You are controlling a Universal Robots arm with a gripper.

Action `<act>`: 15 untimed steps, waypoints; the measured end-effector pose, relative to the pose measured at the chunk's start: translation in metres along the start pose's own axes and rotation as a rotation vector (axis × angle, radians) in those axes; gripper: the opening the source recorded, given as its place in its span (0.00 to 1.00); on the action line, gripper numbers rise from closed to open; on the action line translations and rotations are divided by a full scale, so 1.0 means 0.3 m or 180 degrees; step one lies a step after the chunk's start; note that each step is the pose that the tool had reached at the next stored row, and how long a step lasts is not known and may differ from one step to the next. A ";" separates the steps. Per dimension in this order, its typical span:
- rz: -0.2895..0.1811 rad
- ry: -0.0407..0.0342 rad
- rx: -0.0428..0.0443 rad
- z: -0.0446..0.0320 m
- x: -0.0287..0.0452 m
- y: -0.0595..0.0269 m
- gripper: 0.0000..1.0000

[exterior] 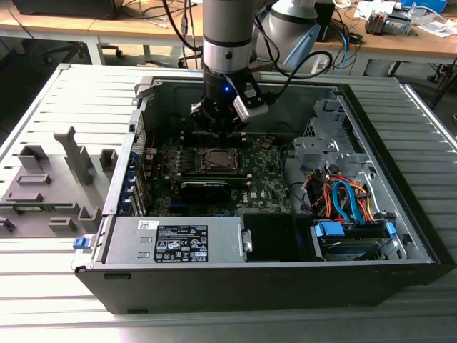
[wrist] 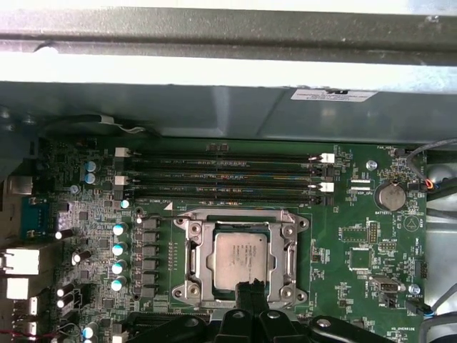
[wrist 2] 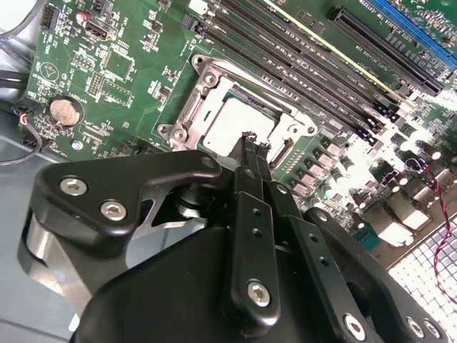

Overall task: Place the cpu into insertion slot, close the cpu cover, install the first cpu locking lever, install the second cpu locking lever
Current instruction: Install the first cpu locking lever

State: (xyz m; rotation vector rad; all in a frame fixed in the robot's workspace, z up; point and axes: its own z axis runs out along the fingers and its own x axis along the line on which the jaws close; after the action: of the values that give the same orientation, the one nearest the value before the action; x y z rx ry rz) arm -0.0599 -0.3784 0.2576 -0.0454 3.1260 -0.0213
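Gripper [wrist: 250,287] jaws are closed on nothing and hang over the edge of the cpu cover [wrist: 201,259] farthest from the long memory slots [wrist: 221,176]; contact cannot be confirmed. From the jaws, the cpu [wrist: 241,254] lies just ahead toward those slots, flat and square to them, beneath the lowered cover near the middle of the green circuit board [wrist: 350,207]. Print on the chip top and on the white label [wrist: 332,94] on the case wall [wrist: 178,107] is not legible.

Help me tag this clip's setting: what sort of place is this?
Likely a robotics lab or workshop: an open computer case lies on a slatted metal table, a robot arm reaches into it, and wooden workbenches with cables stand behind.
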 end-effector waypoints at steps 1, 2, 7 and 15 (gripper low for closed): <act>0.0000 0.0000 0.0000 -0.001 0.000 0.000 0.11; 0.0000 0.0000 0.0000 -0.002 0.000 0.000 0.11; -0.0001 0.0000 0.0000 -0.003 0.000 0.000 0.11; 0.0000 0.0000 0.0000 -0.004 0.011 0.000 0.11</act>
State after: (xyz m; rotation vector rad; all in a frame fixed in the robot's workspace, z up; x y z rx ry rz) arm -0.0633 -0.3784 0.2587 -0.0455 3.1260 -0.0215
